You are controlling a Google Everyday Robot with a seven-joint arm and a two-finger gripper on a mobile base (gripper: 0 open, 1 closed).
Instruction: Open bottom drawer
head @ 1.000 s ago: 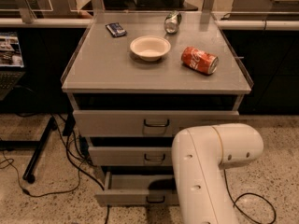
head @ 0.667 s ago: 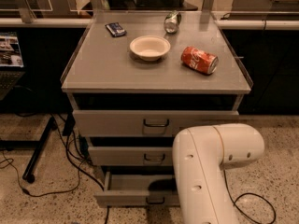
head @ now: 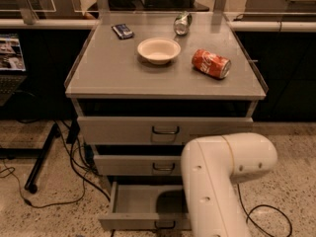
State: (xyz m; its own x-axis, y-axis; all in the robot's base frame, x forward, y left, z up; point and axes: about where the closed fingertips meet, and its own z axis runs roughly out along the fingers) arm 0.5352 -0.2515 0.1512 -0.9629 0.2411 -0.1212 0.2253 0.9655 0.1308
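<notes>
The grey cabinet (head: 98, 78) has three drawers. The bottom drawer (head: 133, 222) is pulled out toward me, and its bare inside (head: 140, 199) shows. Its small dark loop handle (head: 165, 225) sits at the lower edge of the view, next to my arm. My white arm (head: 222, 181) fills the lower right and covers the drawer's right part. My gripper is hidden beneath the arm, down by the drawer front. The top drawer (head: 118, 130) and the middle drawer (head: 123, 165) are shut.
On the cabinet top lie a white bowl (head: 158, 50), a red can (head: 211, 63) on its side, a green can (head: 181, 23) and a dark packet (head: 122, 31). Black cables (head: 74, 167) and a stand leg (head: 42, 157) are on the floor to the left.
The bottom drawer has slid out a little further toward me. The arm has barely shifted.
</notes>
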